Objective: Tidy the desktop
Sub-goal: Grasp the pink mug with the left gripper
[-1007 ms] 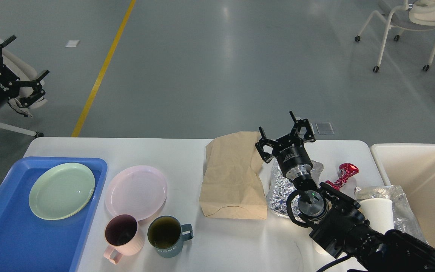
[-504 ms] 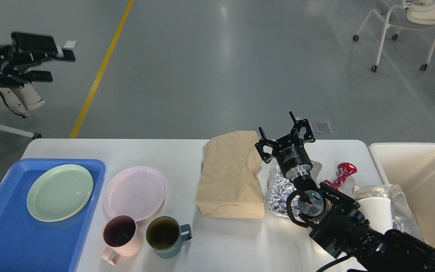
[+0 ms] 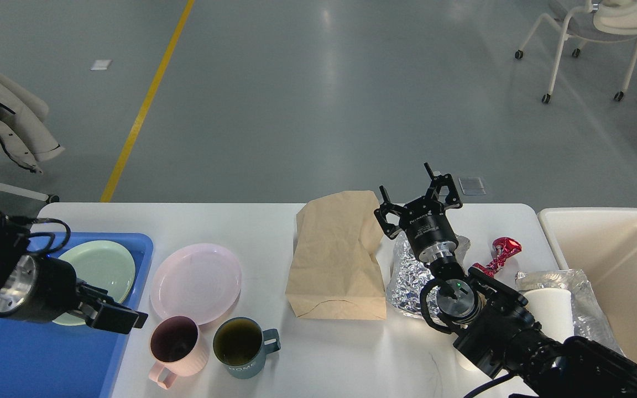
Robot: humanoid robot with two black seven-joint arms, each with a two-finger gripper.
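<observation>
The desktop [image 3: 274,224] fills the lower view. Right gripper [image 3: 417,199] hangs above the back edge of a brown paper bag [image 3: 336,257] and crumpled foil [image 3: 410,273], fingers spread, nothing in them. Left gripper [image 3: 116,316] sits low over the blue tray [image 3: 31,354] near the green plate [image 3: 105,262] (seen side-on and dark, so its fingers can't be told apart). Pink plate [image 3: 196,282], pink mug [image 3: 173,345] and blue mug [image 3: 241,345] lie between the arms.

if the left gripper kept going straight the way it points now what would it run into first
Probably the pink ribbed mug: the left gripper points mostly down, just above the blue plastic tray's edge. Depth is unclear, so it might pass beside the mug.
</observation>
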